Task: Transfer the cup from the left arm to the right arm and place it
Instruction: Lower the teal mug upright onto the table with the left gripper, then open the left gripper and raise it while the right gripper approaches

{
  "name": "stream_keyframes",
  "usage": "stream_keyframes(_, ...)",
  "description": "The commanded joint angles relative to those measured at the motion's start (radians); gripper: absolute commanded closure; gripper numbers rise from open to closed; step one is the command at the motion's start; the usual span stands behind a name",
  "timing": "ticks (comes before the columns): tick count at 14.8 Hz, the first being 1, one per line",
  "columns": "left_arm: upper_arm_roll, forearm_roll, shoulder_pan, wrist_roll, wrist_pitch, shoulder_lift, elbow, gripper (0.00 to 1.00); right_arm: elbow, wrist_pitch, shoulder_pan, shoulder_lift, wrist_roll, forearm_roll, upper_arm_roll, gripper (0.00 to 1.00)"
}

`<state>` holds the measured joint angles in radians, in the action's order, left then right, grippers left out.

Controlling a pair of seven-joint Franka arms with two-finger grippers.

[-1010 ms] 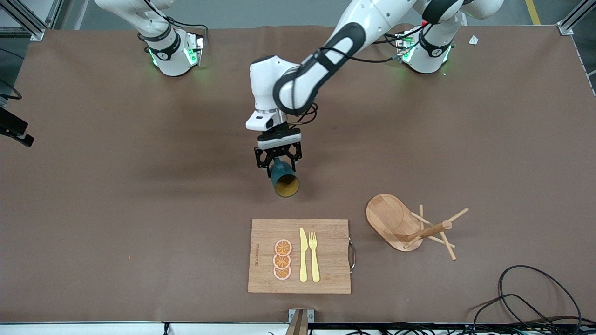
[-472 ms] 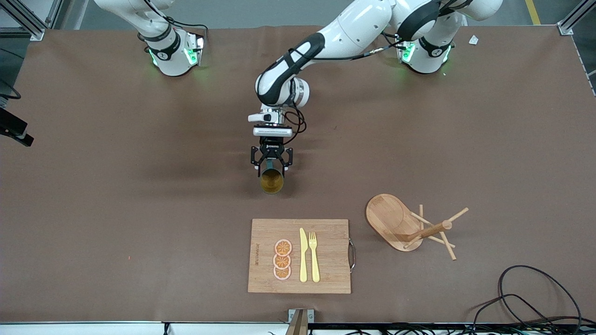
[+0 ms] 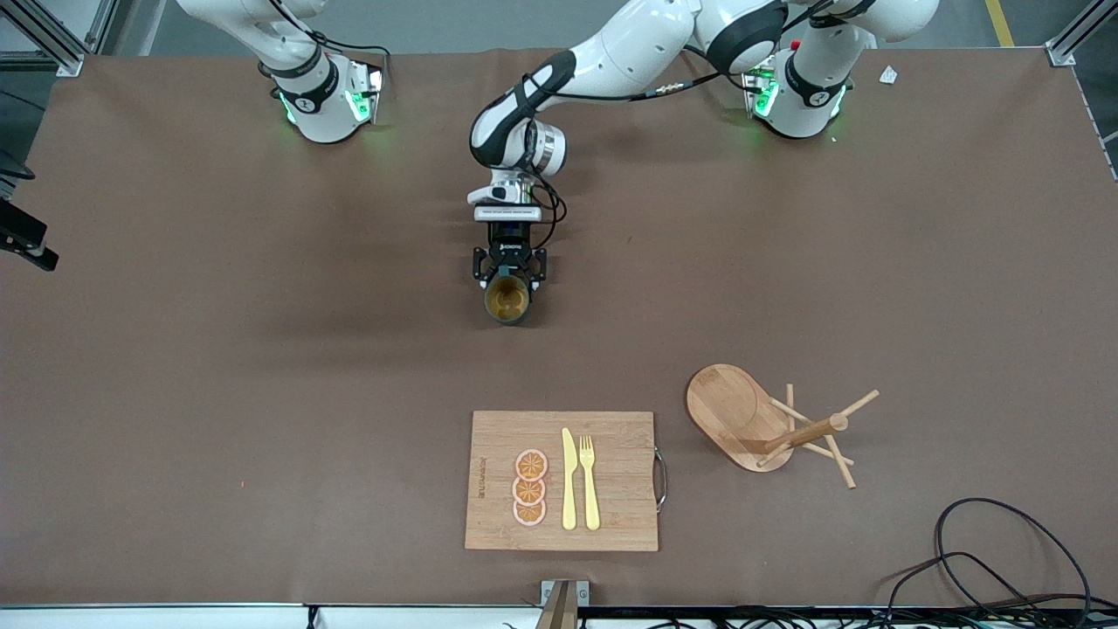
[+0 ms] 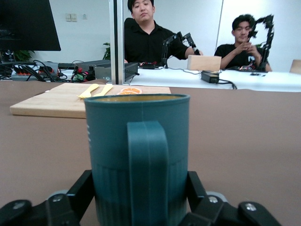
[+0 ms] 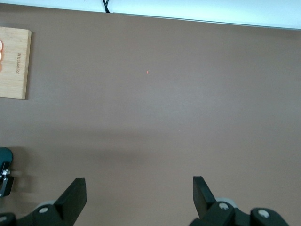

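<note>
Then the brown counter [image 3: 175,349] lay wide under both arms. The left arm reached from its base toward the middle of the counter, and the right arm waited high up near its own base. Nearer to the front camera lay the wooden cutting board [image 3: 561,480], and on it were three orange slices [image 3: 529,487], a yellow knife [image 3: 569,479] and a yellow fork [image 3: 590,482], side by side. Beside the board, toward the left arm's end of the counter, a wooden mug rack [image 3: 769,430] stood upright on its oval base, with its pegs pointing out. A black cable [image 3: 1004,559] was coiled near the corner of the counter at that same end.

The left hand [image 3: 510,273] was low over the middle of the counter, farther from the front camera than the board. Its two fingers [image 4: 77,193] were pinching the cup [image 3: 508,299] from both sides of its lower part. The cup was dark teal outside and mustard inside; in the left wrist view [image 4: 136,150] its handle faced the camera. Whether its bottom touched the counter, I could not tell.

The right hand [image 5: 138,195] hung over bare counter with its fingers [image 5: 73,197] spread wide apart and nothing between them.
</note>
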<state>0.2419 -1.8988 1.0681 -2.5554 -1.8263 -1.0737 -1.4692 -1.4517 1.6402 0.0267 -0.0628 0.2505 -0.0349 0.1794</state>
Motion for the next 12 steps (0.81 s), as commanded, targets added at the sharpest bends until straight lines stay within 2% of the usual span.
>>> stream_keyframes(1,0.019,0.091,0.032,-0.049,0.028,0.021,-0.002,0.00,0.014,-0.007,-0.016,-0.055,0.006,-0.026,-0.015,0.00)
stream_keyframes(4,0.066,0.324,0.058,-0.048,0.050,0.084,0.007,0.00,0.016,-0.005,0.076,-0.150,-0.196,-0.017,-0.023,0.00)
stream_keyframes(7,0.088,0.530,0.056,-0.036,0.050,0.193,0.018,0.00,-0.002,-0.017,0.111,-0.169,-0.264,-0.025,-0.023,0.00)
stream_keyframes(9,0.088,0.712,0.041,-0.003,0.050,0.294,0.032,0.00,-0.044,-0.011,0.130,-0.199,-0.266,-0.030,-0.029,0.00)
stream_keyframes(12,0.082,1.004,-0.032,0.174,0.051,0.483,0.023,0.00,-0.047,0.045,0.185,-0.281,-0.299,-0.030,-0.029,0.00)
